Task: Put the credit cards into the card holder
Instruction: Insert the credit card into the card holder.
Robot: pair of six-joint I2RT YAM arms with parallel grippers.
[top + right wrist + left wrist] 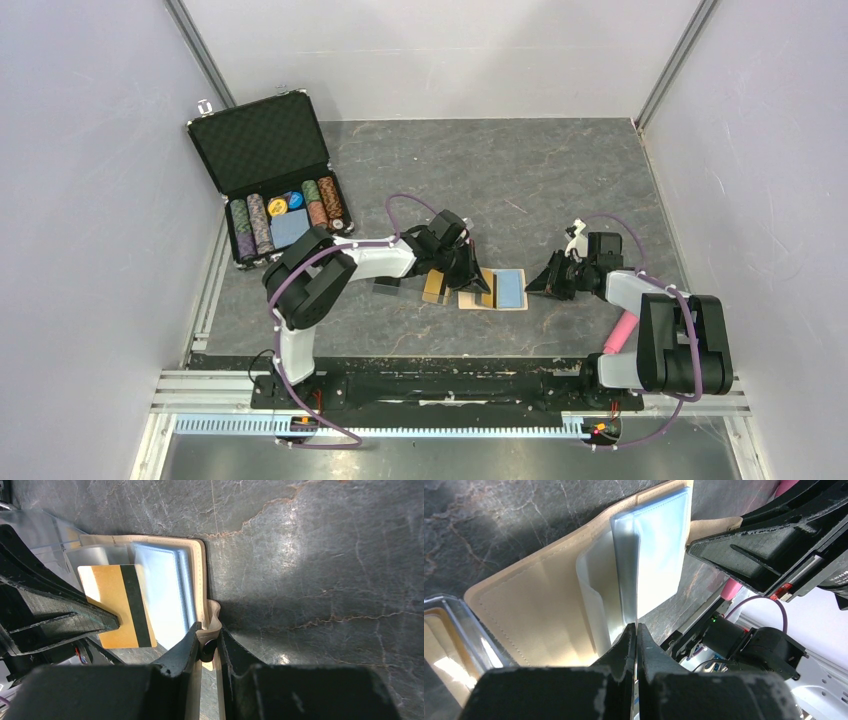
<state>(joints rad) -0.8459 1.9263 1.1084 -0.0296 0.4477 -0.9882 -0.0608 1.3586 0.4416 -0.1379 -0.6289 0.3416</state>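
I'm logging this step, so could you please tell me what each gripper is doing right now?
Left gripper: closed, pinching the gold card.
Right gripper: closed on the card holder by its tab.

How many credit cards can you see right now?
1 for sure: the gold-orange card, held by the left gripper over the open wallet. A gold shape left of the wallet may be another; no black card shows clearly.
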